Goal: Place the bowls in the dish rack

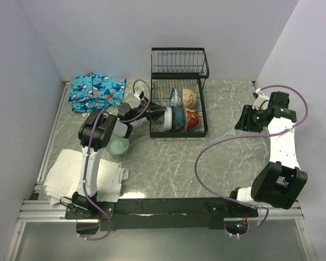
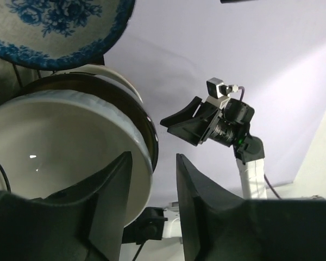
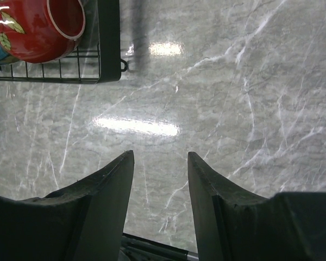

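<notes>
The black wire dish rack [image 1: 202,111] stands at the back middle and holds several bowls on edge: a blue-and-white one [image 1: 176,97], a cream one [image 1: 189,99], a white one [image 1: 167,117], a blue one [image 1: 178,117] and a red one [image 1: 192,118]. A pale green bowl [image 1: 118,145] sits on the table by the left arm. My left gripper [image 1: 157,115] is open at the rack's left side. In the left wrist view its jaws [image 2: 154,163] straddle the white bowl's [image 2: 54,147] rim, with a gap to the outer finger. My right gripper [image 1: 243,118] is open and empty over bare table [image 3: 160,163].
A blue patterned cloth [image 1: 96,89] lies at the back left. A white towel [image 1: 81,174] lies at the front left. The red bowl [image 3: 38,30] and the rack's corner [image 3: 108,54] show in the right wrist view. Walls close in the table on three sides.
</notes>
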You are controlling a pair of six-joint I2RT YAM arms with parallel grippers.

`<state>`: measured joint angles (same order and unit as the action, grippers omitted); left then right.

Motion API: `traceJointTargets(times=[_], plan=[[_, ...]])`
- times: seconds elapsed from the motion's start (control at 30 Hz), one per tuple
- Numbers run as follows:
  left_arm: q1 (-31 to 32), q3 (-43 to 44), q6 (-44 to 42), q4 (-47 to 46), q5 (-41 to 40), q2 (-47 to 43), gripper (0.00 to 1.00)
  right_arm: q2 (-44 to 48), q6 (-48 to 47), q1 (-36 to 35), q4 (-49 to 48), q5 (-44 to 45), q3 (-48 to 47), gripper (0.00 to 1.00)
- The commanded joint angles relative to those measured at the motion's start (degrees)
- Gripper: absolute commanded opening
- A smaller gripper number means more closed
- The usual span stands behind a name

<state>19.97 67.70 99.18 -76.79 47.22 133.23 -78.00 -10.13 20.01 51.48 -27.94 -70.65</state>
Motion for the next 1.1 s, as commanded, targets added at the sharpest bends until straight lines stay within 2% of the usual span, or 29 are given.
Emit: traceJointTargets(times=[0.0, 0.07, 0.2, 0.27, 0.3, 0.33, 0.37, 0.43, 0.6, 0.77, 0.87, 0.97, 1.0, 1.03, 1.07], plan=[[0.2, -0.1, -7.7, -4.5, 2.0, -6.6, 0.45, -0.4, 0.3, -0.5, -1.6, -1.1, -0.5, 0.52], [-0.4, -0.9, -10.0, -2.1, 2.5, -9.2, 0.48, -0.6, 0.4, -0.5, -1.7, -1.6, -1.0, 0.52], [-2.6, -2.8, -21.9, 10.8, 4.4, -15.3, 0.50, -0.7, 0.9, -0.5, -2.3, -2.7, -1.5, 0.52], [-4.7, -3.7, -27.8, 21.7, 4.5, -19.3, 0.51, -0.5, 1.3, -0.5, -3.1, -3.4, -1.2, 0.52], [-5.4, -4.0, -33.9, 25.9, 4.3, -20.5, 0.52, -0.1, 1.6, -0.5, -3.6, -3.7, -1.0, 0.52], [-6.5, -3.9, -36.7, 34.3, 4.0, -21.5, 0.54, 0.2, 2.0, -0.5, -4.0, -3.9, -0.5, 0.52], [-6.9, -3.5, -39.6, 38.5, 3.9, -23.0, 0.57, 0.5, 2.2, -0.5, -4.4, -4.2, -0.2, 0.52], [-7.3, -1.3, -47.6, 49.7, 3.8, -23.0, 0.60, 1.4, 2.6, -0.5, -5.2, -4.8, 0.9, 0.53], [-7.0, 0.9, -50.6, 50.3, 3.2, -20.9, 0.60, 3.8, 2.7, -0.5, -6.2, -5.4, 2.3, 0.53], [-6.1, 4.8, -53.8, 55.1, 3.1, -19.1, 0.59, 5.6, 1.1, -0.5, -4.0, -5.5, 2.9, 0.53], [-6.3, 7.2, -61.8, 63.7, 2.7, -23.3, 0.59, 7.1, -0.1, -0.5, -2.8, -5.5, 3.1, 0.53], [-6.8, 11.6, -80.2, 83.3, 2.0, -29.9, 0.59, 9.4, -1.1, -0.4, -2.1, -5.8, 3.9, 0.53], [-7.0, 13.9, -93.2, 89.0, 1.6, -31.6, 0.60, 10.7, -1.1, -0.4, -2.4, -5.9, 4.8, 0.53], [-7.0, 15.2, -99.8, 102.9, -0.9, -34.6, 0.60, 11.0, -1.0, -0.4, -2.6, -6.2, 5.3, 0.53], [-7.2, 15.9, -106.7, 108.3, -1.7, -36.0, 0.61, 11.4, -0.5, -0.4, -3.2, -6.7, 5.6, 0.52]])
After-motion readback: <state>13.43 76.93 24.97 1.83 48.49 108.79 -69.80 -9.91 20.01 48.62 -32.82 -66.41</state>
